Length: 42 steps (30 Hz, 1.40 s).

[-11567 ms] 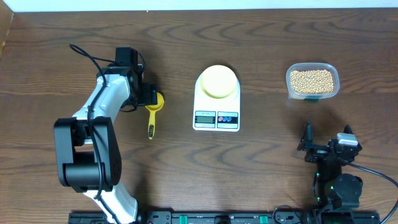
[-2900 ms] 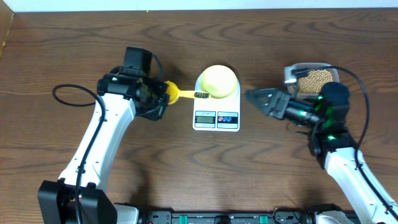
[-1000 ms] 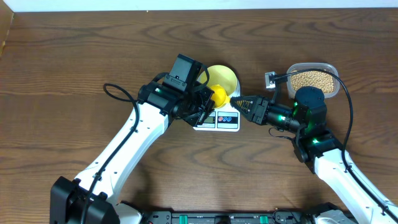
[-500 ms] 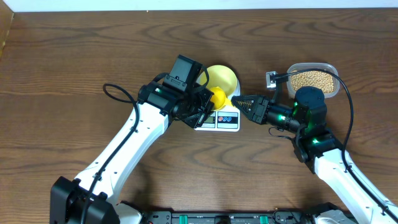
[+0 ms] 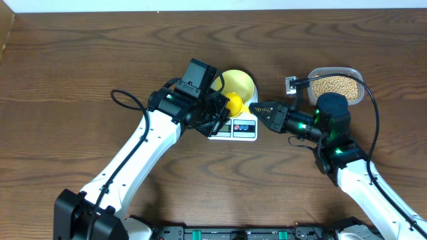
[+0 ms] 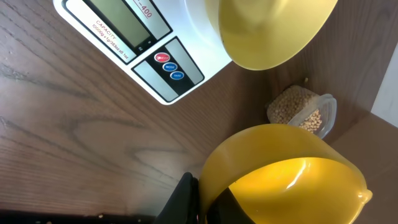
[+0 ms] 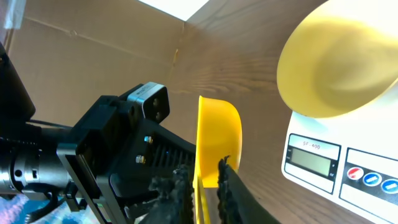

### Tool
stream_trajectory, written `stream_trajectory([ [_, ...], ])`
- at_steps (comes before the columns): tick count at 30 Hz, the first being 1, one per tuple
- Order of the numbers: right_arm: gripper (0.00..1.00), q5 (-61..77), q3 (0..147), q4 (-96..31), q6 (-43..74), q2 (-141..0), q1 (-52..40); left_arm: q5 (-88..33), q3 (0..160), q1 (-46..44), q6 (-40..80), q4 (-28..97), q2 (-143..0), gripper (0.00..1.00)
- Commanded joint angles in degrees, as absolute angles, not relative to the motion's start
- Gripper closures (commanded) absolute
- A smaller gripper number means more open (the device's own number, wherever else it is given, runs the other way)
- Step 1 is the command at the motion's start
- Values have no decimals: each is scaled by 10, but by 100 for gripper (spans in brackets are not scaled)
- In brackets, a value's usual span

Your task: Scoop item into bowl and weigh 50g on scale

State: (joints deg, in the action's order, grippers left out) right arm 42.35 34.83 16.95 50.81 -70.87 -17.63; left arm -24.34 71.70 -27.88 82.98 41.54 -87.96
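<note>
Dark wood-grain counter [image 5: 80, 60] carries a white scale [image 5: 243, 127] at its middle, with the pale-yellow bowl [image 5: 240, 81] standing on the scale's platform. Off to the right sits a clear tub [image 5: 333, 70] holding the beans [image 5: 337, 85], apart from the scale. The left hand [image 5: 217, 115] hangs over the scale's front left corner and grasps a bright yellow scoop [image 5: 235, 103] by its cup, held above the scale, over the bowl's front edge. From the right, the right hand [image 5: 257, 108] reaches in to meet it. In the right wrist view its fingers [image 7: 227, 180] sit close on either side of the scoop's handle, but I cannot tell whether they are clenched on it.
</note>
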Motion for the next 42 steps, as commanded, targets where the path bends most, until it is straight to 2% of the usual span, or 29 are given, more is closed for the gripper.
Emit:
stream_trajectory([
  [1, 95, 419, 358, 169, 505, -709, -181, -251, 722, -281, 838, 415, -872, 92],
  [2, 99, 419, 358, 169, 505, -709, -181, -251, 722, -281, 838, 415, -872, 92],
  [14, 99, 419, 358, 169, 496, -709, -181, -251, 722, -281, 837, 415, -872, 91],
  [18, 99, 419, 358, 169, 492, -709, -181, -251, 722, -281, 837, 415, -872, 22],
  [19, 99, 419, 358, 169, 492, -709, -181, -251, 722, -281, 837, 415, -872, 17],
  [29, 99, 419, 358, 169, 483, -709, -180, -251, 722, -269, 808, 411, -872, 15],
  [36, 99, 409, 358, 131, 425, -709, -159, -301, 722, -232, 696, 404, -836, 14],
  [42, 99, 444, 359, 131, 425, -708, -125, -300, 722, -228, 538, 400, -773, 14],
])
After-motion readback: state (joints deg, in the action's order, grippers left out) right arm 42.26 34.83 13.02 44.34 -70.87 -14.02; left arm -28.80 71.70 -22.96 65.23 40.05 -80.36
